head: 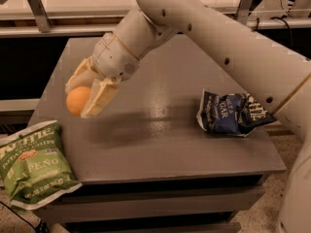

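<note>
Left of centre in the frame, above the counter (160, 130), we hold our hand (80, 103) clamped on an orange (74, 101), with the green bag (34, 165) below-left and the blue bag (233, 113) far right.

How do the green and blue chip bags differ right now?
The green chip bag lies flat, overhanging the table corner; the blue chip bag is crumpled near the right edge. The green one is nearer than the blue one to the gripper, holding an orange above the left side. Both lie face up.
</note>
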You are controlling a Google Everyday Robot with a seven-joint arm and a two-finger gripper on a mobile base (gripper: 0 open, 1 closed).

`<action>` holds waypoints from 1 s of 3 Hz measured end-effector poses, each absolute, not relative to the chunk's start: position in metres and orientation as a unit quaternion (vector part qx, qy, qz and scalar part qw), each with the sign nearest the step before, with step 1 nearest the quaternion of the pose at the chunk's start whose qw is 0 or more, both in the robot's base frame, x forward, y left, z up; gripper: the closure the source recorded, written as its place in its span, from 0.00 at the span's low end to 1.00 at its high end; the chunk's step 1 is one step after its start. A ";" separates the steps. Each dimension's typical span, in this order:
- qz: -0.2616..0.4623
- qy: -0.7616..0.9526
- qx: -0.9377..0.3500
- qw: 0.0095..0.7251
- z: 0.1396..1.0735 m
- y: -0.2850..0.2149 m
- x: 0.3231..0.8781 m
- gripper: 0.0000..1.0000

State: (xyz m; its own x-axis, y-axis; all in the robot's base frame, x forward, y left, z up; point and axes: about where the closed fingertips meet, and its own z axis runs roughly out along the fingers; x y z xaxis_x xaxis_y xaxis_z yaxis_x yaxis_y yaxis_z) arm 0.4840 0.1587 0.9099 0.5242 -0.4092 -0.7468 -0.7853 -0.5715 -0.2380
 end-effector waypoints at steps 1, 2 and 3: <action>0.350 0.336 -0.837 0.252 0.885 0.175 0.474 1.00; 0.364 0.313 -0.846 0.233 0.872 0.187 0.467 1.00; 0.373 0.301 -0.848 0.225 0.866 0.193 0.462 1.00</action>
State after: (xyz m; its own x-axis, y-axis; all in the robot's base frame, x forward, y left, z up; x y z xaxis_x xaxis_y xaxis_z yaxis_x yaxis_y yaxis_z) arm 0.4622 0.1934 0.8657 0.5404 -0.3428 -0.7684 -0.6783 -0.7178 -0.1568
